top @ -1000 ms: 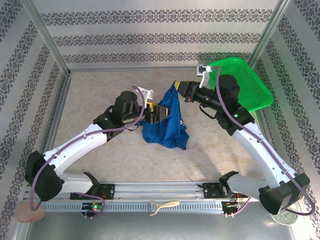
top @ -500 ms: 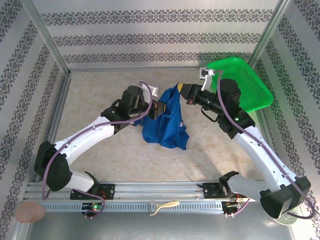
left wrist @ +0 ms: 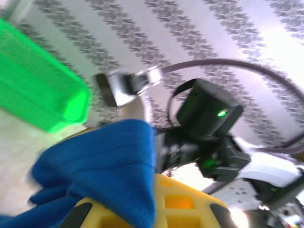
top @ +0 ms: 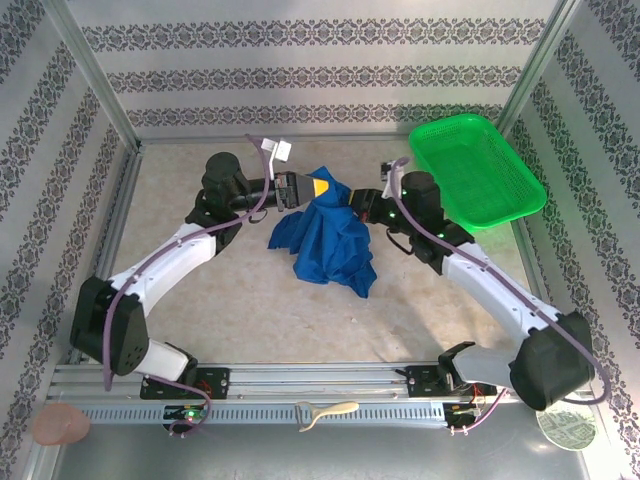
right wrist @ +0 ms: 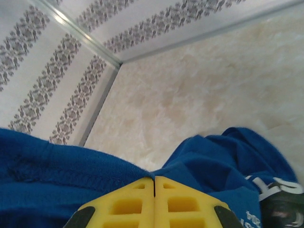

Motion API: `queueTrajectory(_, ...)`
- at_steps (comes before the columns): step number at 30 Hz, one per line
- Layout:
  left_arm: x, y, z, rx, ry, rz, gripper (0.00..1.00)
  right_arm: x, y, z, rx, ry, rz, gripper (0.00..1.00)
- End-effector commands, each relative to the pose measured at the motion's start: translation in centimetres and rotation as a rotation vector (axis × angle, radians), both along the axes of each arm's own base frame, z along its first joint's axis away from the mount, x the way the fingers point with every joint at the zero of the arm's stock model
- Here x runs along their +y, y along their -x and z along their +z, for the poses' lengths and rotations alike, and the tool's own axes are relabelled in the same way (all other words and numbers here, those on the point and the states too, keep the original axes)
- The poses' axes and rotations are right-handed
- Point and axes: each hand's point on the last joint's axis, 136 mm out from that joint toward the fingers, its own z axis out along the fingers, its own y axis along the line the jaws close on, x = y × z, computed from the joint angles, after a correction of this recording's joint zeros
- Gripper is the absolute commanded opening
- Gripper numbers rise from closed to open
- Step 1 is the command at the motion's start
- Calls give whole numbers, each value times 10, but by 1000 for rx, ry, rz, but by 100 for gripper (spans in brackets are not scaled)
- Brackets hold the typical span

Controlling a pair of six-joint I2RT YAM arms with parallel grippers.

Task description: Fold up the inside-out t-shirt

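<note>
The royal-blue t-shirt [top: 328,238] hangs bunched between the two arms at the middle of the table, its lower part resting on the surface. My left gripper [top: 322,187] is shut on its upper left edge; in the left wrist view the blue cloth [left wrist: 102,171] drapes over the yellow fingers [left wrist: 190,209]. My right gripper [top: 357,203] is shut on the upper right edge; in the right wrist view the yellow jaws [right wrist: 154,187] pinch a stitched hem of the t-shirt [right wrist: 61,173]. White lettering [right wrist: 275,190] shows on the hanging cloth.
A green mesh basket [top: 476,166] sits at the back right, close to the right arm. Patterned walls enclose the beige table [top: 240,300]. A white utensil [top: 326,411] lies on the front rail. A pinkish object [top: 55,425] rests at the front left corner.
The left gripper rose and the right gripper came down with the t-shirt. The left arm turned its gripper and the cloth stayed bunched between them.
</note>
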Motion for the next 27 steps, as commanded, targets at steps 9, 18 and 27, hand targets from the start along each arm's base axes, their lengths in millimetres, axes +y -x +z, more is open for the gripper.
queueTrajectory(9, 5, 12, 33, -54, 183, -124, 16, -26, 17, 49, -95, -55, -30, 56)
queueTrajectory(18, 5, 11, 23, -54, 138, -102, 0, -13, 61, 128, -259, -164, 165, 57)
queueTrajectory(27, 5, 11, 26, -53, 142, -95, 0, 36, 65, 124, -263, -140, 319, 57)
